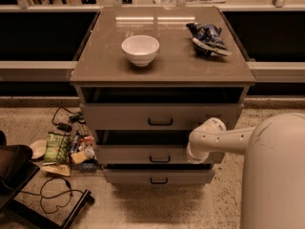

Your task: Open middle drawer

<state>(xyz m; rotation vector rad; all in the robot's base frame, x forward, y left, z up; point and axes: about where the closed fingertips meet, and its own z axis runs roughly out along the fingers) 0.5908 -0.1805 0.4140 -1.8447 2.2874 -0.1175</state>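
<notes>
The cabinet (162, 66) has three grey-beige drawers. The middle drawer (138, 154) is the low, wide front with a small black pull handle (159, 159). It stands slightly out from the cabinet, with a dark gap above it. My white arm (228, 140) reaches in from the right. The gripper (194, 154) is at the right part of the middle drawer's front, mostly hidden behind the rounded wrist. The taller top drawer (159, 116) and the narrow bottom drawer (159, 176) also sit a little forward.
A white bowl (140, 49) and a blue snack bag (208, 38) lie on the cabinet top. Snack packets (59, 149), cables (55, 194) and a black chair base (16, 175) clutter the floor at left. My white body (274, 175) fills the lower right.
</notes>
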